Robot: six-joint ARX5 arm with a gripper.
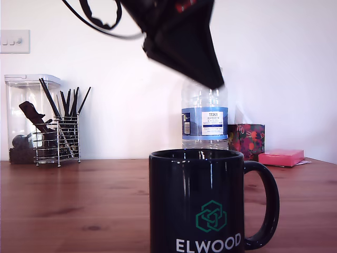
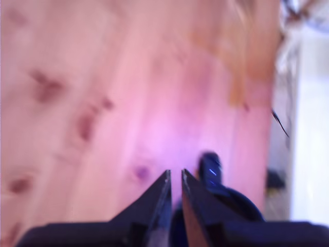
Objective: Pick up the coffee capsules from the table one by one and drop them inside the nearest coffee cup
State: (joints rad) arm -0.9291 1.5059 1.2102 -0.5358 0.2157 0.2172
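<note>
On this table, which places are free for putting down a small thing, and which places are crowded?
Free: the wide bare wood of the table between the wire rack and the black mug, and a smaller patch past the mug's handle, in front of the pink box. Crowded: the back edge, with jar, rack, water bottle and patterned box.

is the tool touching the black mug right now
Apart. The exterior view shows the tool hanging above the black mug, with wall and water bottle visible between them.
</note>
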